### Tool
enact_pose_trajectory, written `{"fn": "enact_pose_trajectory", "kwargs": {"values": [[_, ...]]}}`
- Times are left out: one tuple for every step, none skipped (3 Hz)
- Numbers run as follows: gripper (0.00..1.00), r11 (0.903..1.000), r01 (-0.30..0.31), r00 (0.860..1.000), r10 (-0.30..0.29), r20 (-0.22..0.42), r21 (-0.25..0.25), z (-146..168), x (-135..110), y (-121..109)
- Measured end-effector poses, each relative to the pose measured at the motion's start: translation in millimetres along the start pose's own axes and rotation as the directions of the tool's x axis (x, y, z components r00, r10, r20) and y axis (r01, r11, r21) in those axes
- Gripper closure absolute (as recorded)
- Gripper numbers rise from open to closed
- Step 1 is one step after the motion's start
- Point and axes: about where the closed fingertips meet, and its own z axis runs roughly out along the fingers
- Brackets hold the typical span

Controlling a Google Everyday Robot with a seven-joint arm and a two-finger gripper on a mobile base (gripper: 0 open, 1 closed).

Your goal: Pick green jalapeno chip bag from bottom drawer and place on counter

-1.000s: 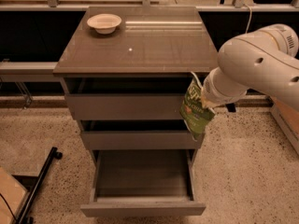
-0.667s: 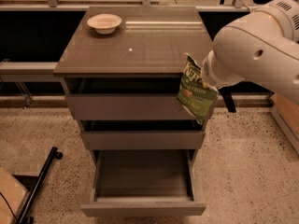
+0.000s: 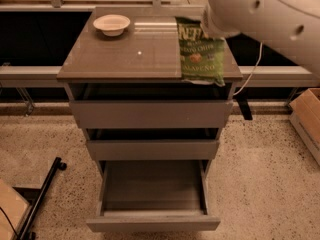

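While end effector (image 3: pixel 205 27) hovers over counter (image 3: pixel 125 59), green chip bag (image 3: pixel 201 54) below

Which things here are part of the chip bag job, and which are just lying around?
Job: green jalapeno chip bag, bottom drawer (open), counter, end effector at the bag's top.
Lying about: white bowl, cardboard box, black stand.

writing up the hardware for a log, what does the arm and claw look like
The arm is a bulky, smooth cream-white shell, rounded, with two small dark round holes and no lettering visible. Its claw is mostly hidden behind the rounded wrist, above the glossy grey-brown counter by the crinkled green jalapeno chip bag. A thin white cable hangs below.
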Motion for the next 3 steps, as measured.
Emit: {"fn": "enact_pose_trajectory", "kwargs": {"values": [[1.0, 0.9985, 0.012, 0.996, -0.007, 0.093, -0.054, 14, -77, 4], [1.0, 0.9944, 0.013, 0.996, -0.003, 0.09, -0.105, 44, -101, 8], [1.0, 0.9859, 0.001, 1.0, 0.001, 0.015, -0.168, 93, -95, 14]]}}
